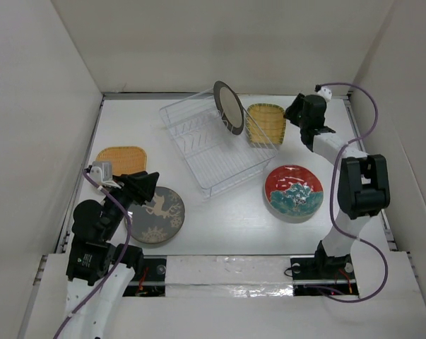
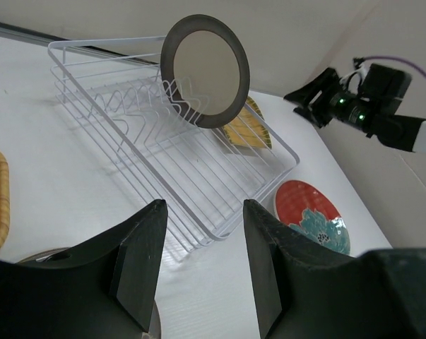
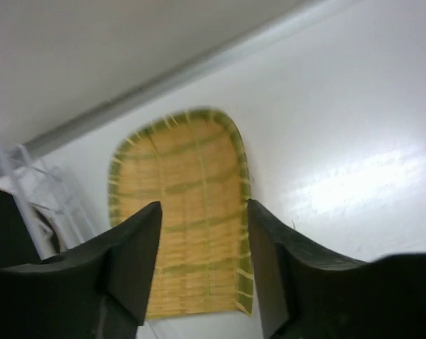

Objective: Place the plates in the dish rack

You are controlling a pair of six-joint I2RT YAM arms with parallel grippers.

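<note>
My right gripper (image 3: 202,215), open and empty, hangs over the far woven plate (image 1: 264,123) beside the rack (image 1: 198,152), likely to grab it, while the metal plate (image 1: 229,106) stands racked and my left gripper (image 2: 203,212) is open and empty over the horse plate (image 1: 158,214).

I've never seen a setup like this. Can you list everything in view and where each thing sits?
Dish rack: one, clear-white wire, mid-table, set at an angle.
Metallic plate: one, brown-grey, standing on edge at the rack's far end.
Left woven plate: one, yellow-orange, flat at the table's left.
Right woven plate: one, yellow-orange, just right of the rack.
Patterned plate: one, red and teal, flat at the right.
Horse plate: one, dark grey with a cream motif, near left.
Table: one, white.
Left gripper: one, black, open, over the horse plate's edge.
Right gripper: one, black, open, above the right woven plate.
</note>
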